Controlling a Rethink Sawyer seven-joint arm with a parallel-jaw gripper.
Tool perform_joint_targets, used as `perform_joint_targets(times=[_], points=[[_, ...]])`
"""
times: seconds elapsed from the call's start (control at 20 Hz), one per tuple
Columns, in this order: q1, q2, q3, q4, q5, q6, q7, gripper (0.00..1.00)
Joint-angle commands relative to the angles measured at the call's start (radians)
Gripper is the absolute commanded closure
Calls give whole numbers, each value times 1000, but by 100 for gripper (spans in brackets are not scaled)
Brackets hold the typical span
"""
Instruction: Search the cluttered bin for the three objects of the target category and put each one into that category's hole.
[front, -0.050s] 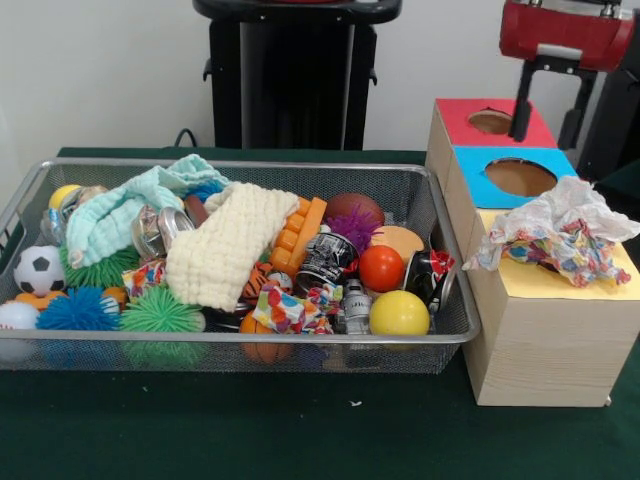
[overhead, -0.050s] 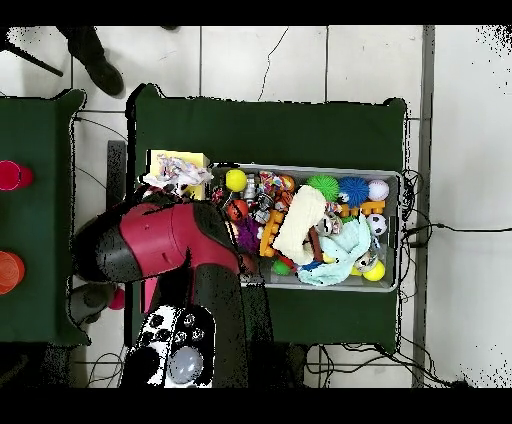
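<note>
Fig.: tool (front, -0.050s: 548, 108) hanging open and empty over box (front, -0.050s: 545, 350); crumpled wrapper (front, -0.050s: 560, 238) lying beside yellow hole, likely snagging on rim and sliding off onto counter (front, -0.050s: 250, 425).

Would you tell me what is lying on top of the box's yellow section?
A crumpled patterned wrapper lies on the yellow section; it covers any hole there, so none shows.

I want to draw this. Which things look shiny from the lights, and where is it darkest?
Front view: the yellow ball and orange ball each carry a small bright glint; the black stand behind the table is darkest. Overhead view: the red arm hides the box's holes, and the balls show no clear glint.
</note>
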Motion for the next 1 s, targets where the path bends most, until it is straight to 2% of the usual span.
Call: perform_joint_targets(times=[0.05, 0.3, 0.5, 0.75, 1.0], points=[[-38, -6, 107, -37, -18, 109, -121, 100], [-40, -1, 109, -49, -16, 115, -105, 100], [-37, 13, 103, -31, -29, 57, -70, 100], [-22, 73, 73, -1, -60, -56, -1, 100], [-26, 104, 71, 12, -80, -56, -20, 100]])
